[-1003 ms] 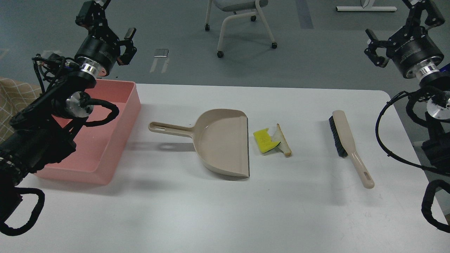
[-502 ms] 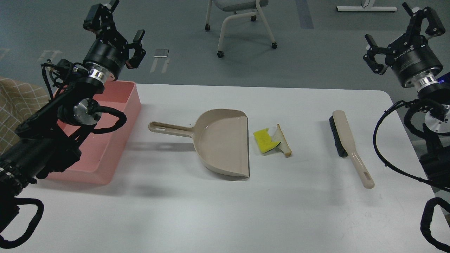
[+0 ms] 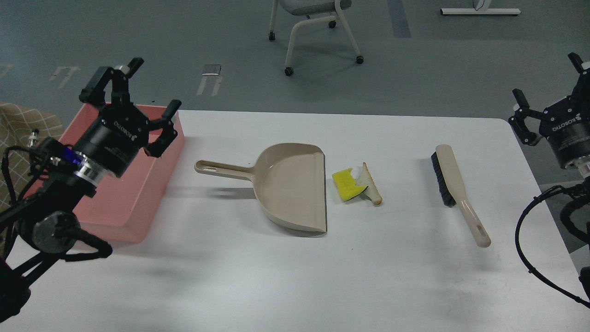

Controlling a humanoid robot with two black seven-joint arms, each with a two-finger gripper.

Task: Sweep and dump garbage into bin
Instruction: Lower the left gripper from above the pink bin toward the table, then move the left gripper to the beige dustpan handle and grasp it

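The garbage lies mid-table: a yellow sponge (image 3: pixel 346 185) with a green side, touching a triangular white bread slice (image 3: pixel 371 183) with tan crust. A beige dustpan (image 3: pixel 288 185) lies just left of them, its open edge facing them and its handle pointing left. A beige brush (image 3: pixel 454 186) with black bristles lies to the right. The pink bin (image 3: pixel 133 193) stands at the table's left edge. My left gripper (image 3: pixel 131 92) is open and empty, above the bin's far right corner. My right gripper (image 3: pixel 548 80) is open and empty, beyond the table's right edge.
The white table (image 3: pixel 295 281) ends just behind the dustpan and at the right near the brush. An office chair (image 3: pixel 313 27) stands on the grey floor behind. A beige patterned cloth (image 3: pixel 18 124) shows at far left.
Both arms have drawn back toward me. My left gripper moved toward me over the bin. My right gripper moved toward me and to the right, off the table's edge. Nothing on the table moved.
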